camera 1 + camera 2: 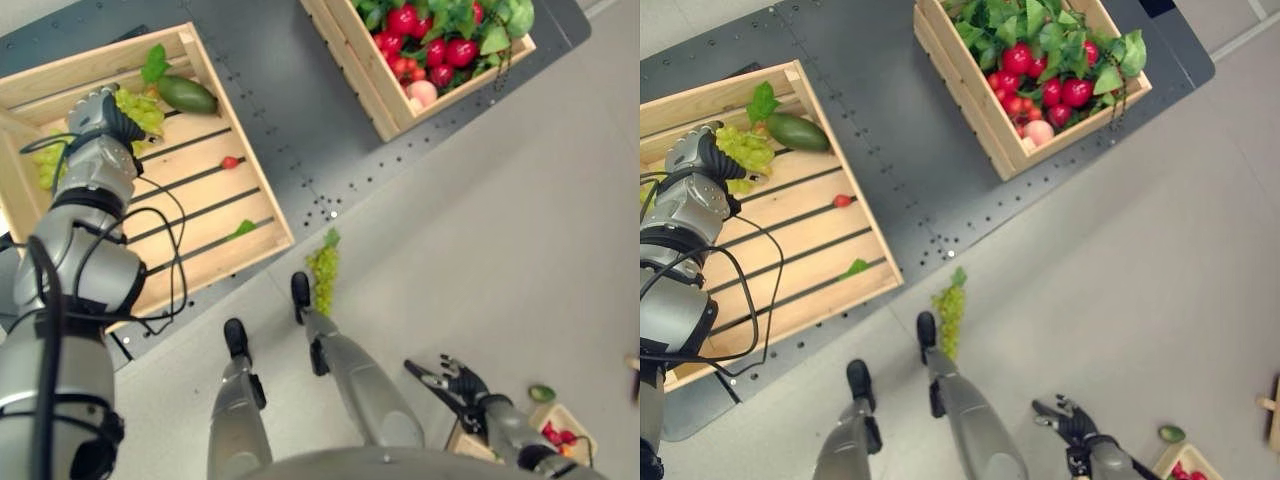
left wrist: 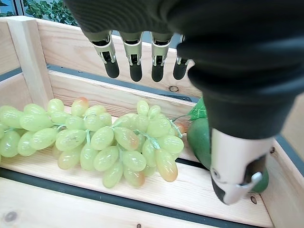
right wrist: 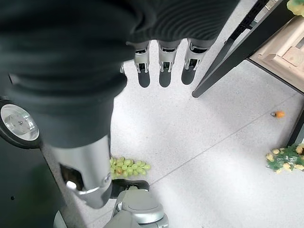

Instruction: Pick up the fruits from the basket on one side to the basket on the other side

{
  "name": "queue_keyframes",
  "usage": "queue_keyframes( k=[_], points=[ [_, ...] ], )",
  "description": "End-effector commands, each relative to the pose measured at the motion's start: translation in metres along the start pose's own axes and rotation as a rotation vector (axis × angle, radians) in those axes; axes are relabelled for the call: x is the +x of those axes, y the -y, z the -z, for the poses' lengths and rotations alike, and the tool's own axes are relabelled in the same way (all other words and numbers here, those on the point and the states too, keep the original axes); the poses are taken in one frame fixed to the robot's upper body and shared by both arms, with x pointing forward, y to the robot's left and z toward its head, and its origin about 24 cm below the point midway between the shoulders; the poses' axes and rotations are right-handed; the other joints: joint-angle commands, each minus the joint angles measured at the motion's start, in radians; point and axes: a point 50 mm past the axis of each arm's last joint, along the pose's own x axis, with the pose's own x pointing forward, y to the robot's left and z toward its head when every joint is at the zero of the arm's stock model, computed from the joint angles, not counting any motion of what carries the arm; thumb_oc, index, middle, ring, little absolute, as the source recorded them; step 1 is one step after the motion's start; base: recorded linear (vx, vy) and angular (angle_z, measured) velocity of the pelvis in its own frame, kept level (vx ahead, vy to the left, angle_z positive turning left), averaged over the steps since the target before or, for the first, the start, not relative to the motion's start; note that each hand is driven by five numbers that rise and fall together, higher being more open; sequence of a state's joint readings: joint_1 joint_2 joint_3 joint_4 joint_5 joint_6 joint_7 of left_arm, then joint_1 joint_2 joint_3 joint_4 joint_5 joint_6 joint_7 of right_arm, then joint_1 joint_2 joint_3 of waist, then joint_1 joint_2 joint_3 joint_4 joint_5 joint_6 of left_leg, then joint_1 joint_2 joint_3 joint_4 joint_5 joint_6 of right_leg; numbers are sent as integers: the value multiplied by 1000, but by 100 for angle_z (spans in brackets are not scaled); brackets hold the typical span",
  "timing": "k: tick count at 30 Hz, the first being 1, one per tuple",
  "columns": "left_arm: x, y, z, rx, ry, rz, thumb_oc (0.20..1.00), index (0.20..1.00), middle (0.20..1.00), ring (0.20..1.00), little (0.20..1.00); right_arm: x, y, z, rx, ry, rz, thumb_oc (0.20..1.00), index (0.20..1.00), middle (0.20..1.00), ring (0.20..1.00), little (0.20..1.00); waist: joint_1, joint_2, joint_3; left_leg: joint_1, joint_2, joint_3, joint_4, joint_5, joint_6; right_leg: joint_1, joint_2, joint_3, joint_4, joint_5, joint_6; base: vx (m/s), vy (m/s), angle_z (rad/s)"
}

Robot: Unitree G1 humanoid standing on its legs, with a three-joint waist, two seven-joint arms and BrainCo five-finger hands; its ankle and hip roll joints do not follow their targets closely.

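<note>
Grapes (image 2: 109,142) and an avocado (image 1: 186,94) are seen lodged in the near-empty crate (image 1: 255,190), the left robot hand (image 2: 142,61) held open above them; the far crate (image 1: 970,80) remains heaped; one bunch (image 1: 323,272) lies on the floor; the right robot hand (image 3: 164,66) hangs open.

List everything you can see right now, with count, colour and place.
Left crate: one, light wood, on the dark table.
Right crate: one, light wood, holding red fruits and green leaves.
Grapes: two green bunches in the left crate, below the left hand.
Avocado: one, dark green, left crate's far corner.
Small red fruit: one, on the left crate's slats.
Fallen grapes: one green bunch, on the floor.
Left hand: open, over the left crate.
Right hand: open, high over the floor.
</note>
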State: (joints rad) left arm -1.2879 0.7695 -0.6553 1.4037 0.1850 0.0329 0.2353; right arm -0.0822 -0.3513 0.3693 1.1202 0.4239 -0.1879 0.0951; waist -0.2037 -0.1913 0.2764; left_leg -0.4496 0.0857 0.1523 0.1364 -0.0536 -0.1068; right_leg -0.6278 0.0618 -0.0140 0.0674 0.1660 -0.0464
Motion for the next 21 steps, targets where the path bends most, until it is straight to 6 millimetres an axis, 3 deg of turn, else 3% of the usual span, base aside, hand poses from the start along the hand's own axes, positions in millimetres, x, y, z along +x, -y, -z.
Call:
queue_keyframes(
  k=[1,9,16,21],
  points=[
    [5,-34,-1,-2,16,-101,1000,1000,1000,1000,1000,-9,22,17,16,-72,63,1000,1000,1000,1000,1000,-5,34,27,14,-2,-31,66,-19,54,48,-7,-20,135,-145,122,0,0,0],
    [4,-28,3,-23,13,-98,1000,1000,1000,1000,1000,-11,24,19,8,-75,71,1000,1000,1000,1000,1000,0,38,27,-1,-6,-37,74,-23,57,35,-13,-25,137,-143,123,7,13,4],
    [3,-50,4,21,106,-232,1000,1000,1000,1000,1000,-12,22,21,16,-60,60,1000,1000,1000,1000,1000,3,18,37,-33,-4,-48,109,-34,59,21,-17,-31,143,-140,122,-1,-1,1],
    [-7,-68,33,190,151,-360,1000,1000,1000,1000,1000,-12,18,16,-4,-5,45,1000,1000,1000,1000,1000,5,-7,40,-84,4,-56,136,-39,61,-8,-16,-39,146,-131,127,-20,-1,0]
  ],
)
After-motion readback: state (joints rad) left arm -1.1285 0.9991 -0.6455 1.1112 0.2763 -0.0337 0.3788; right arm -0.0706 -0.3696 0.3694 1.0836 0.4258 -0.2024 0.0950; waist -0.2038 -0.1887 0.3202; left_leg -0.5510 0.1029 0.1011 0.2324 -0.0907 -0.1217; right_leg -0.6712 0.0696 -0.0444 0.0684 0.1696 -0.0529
